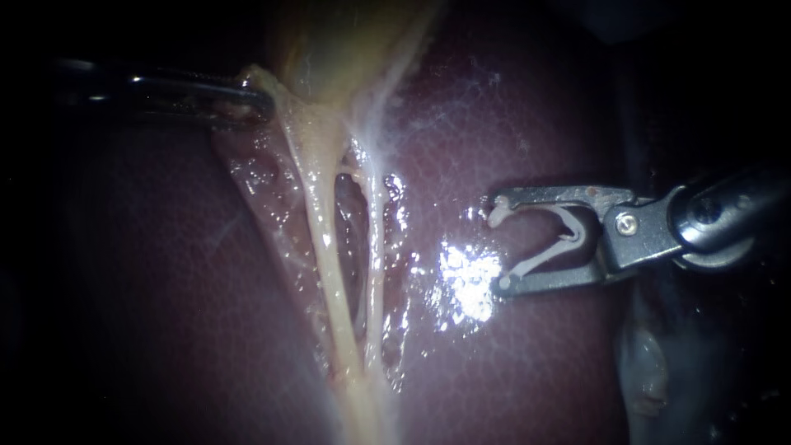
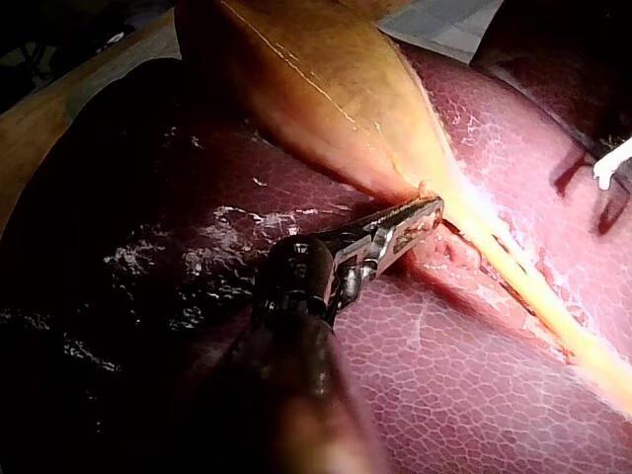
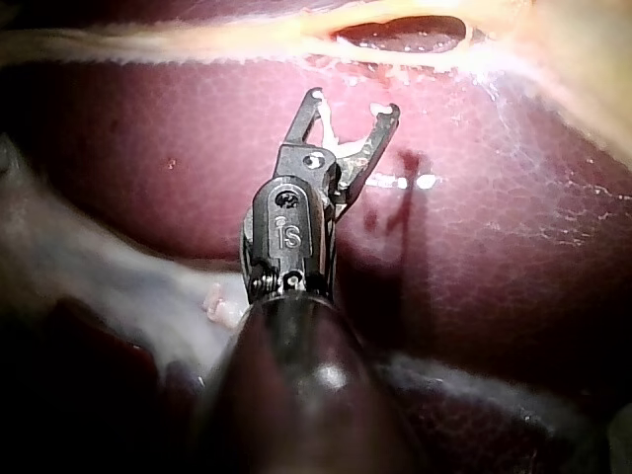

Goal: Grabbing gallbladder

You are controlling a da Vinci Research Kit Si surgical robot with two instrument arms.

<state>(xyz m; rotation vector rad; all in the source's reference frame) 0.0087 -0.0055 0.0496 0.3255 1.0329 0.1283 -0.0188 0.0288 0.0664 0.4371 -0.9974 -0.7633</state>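
Observation:
The yellowish gallbladder (image 1: 329, 49) narrows downward into two pale tubes (image 1: 329, 247) that lie over the dark red liver (image 1: 511, 107). My left instrument (image 1: 259, 99) comes in from the left, and its jaws are shut on the edge of the gallbladder's narrow end. In the left wrist view the same jaws (image 2: 425, 212) pinch tissue where the gallbladder (image 2: 316, 89) tapers. My right instrument (image 1: 498, 243) hovers over the liver to the right of the tubes, clear of them. Its jaws stand wide apart with an open white clip (image 1: 560, 239) seated between them; the right wrist view shows these jaws (image 3: 354, 104) and the clip (image 3: 341, 138).
A window of bare liver shows between the two tubes (image 1: 356, 247). Wet glare lies on the liver (image 1: 470, 276) just left of the right instrument. Pale tissue (image 1: 643, 371) sits at the lower right beyond the liver's edge.

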